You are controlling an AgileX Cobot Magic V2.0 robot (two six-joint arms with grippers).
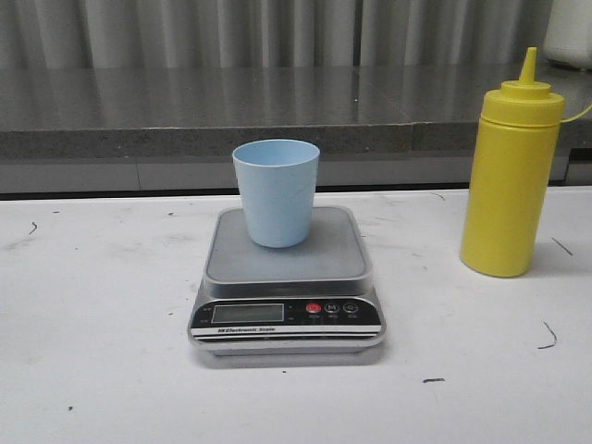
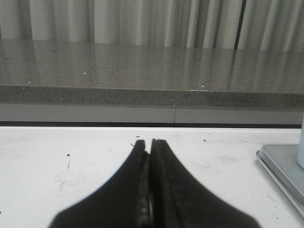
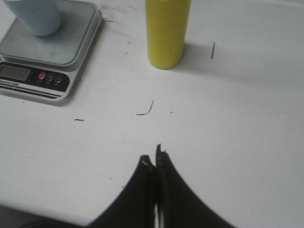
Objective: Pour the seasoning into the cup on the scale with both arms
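Nearest us, scale [image 1: 287, 277] on the white table [image 1: 92, 351], blue cup [image 1: 276, 191] upright on its platform. Yellow seasoning bottle [image 1: 511, 176] stands to the right, apart, capped and untouched. Left gripper [image 2: 151, 142] and right gripper [image 3: 155, 159] are both clenched, holding nothing. We judge nothing poured yet; grasp and pour all remain.

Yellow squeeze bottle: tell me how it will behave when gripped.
The yellow squeeze bottle is tall on a narrow base, so a high push would probably tip it. Its smooth plastic wall looks slippery and likely dents under pressure. How full it is cannot be seen.
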